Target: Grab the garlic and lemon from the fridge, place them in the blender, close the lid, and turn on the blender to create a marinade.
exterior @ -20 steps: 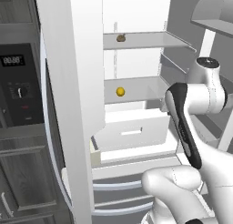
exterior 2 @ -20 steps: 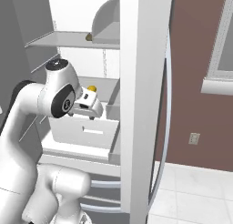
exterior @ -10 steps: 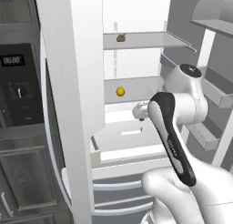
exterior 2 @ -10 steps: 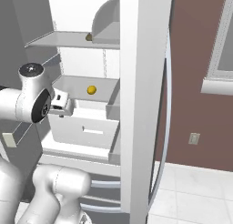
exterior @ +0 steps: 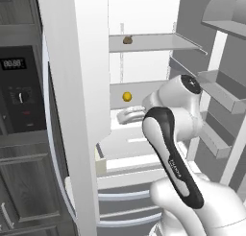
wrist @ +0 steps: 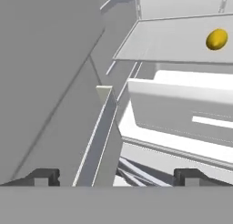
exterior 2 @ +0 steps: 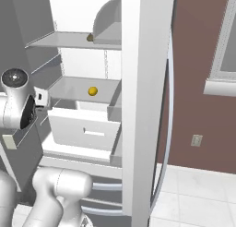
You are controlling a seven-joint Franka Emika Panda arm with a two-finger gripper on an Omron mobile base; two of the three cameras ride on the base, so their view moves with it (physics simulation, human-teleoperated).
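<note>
Heads up: your gripper is spread wide and empty, aimed left of the lemon. Swing right carelessly and you'll clip the fridge drawer below it, I'd guess.

Both base views flank the arm facing the open fridge; the hand view looks closer.

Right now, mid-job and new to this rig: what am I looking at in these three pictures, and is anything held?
A white robot arm stands before the open fridge. Two cameras ride on its base, behind it to the left and to the right; the third looks along the gripper, whose two dark tips stand apart with nothing between them. The lemon lies on the middle shelf, above a white drawer. The garlic sits on the shelf above. Nothing is held yet.
</note>
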